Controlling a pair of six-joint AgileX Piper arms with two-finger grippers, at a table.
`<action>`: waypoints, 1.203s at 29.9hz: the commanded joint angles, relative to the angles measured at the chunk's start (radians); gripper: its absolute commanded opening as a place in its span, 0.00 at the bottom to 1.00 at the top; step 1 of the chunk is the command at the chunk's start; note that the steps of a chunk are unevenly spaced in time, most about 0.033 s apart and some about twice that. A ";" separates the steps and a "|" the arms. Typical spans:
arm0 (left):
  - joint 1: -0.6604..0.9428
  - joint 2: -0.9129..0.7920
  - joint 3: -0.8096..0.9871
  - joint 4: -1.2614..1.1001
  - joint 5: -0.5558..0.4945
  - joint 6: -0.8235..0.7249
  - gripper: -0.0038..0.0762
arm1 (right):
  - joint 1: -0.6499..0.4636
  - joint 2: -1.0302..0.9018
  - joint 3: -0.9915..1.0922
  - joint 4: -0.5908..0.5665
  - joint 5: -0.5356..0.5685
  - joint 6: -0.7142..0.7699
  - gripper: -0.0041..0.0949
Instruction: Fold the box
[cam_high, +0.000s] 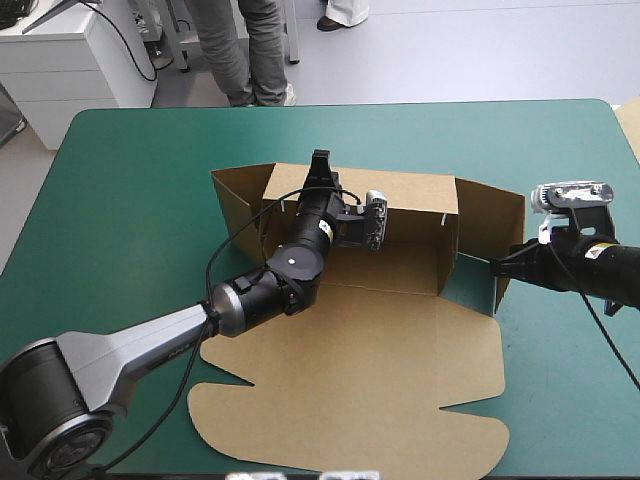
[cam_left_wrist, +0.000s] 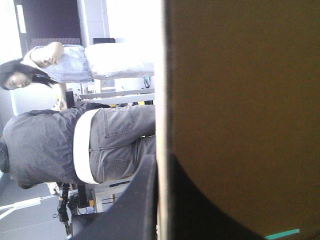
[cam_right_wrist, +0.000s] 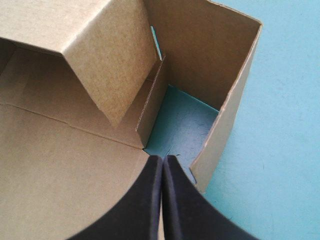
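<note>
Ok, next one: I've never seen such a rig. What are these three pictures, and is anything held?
This is a robot with two arms at a table with a teal-green cover. One picture looks down from above and behind; the other two come from a camera on each wrist. On the table lies a brown board box, back and side walls raised, its wide lid flat in front. The left gripper, two black fin-shaped fingers, is shut on the box's back wall. The right gripper is shut too, nothing visibly held, its tip by the right side wall.
</note>
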 joint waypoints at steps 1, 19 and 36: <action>-0.008 -0.049 0.002 0.105 -0.003 -0.088 0.04 | -0.005 -0.018 -0.035 0.034 -0.054 -0.001 0.02; -0.008 -0.028 0.049 0.237 -0.027 -0.158 0.04 | -0.005 0.166 -0.246 0.021 -0.089 0.021 0.02; -0.008 -0.028 0.049 0.267 -0.026 -0.198 0.04 | -0.005 0.520 -0.573 -0.068 0.004 0.072 0.02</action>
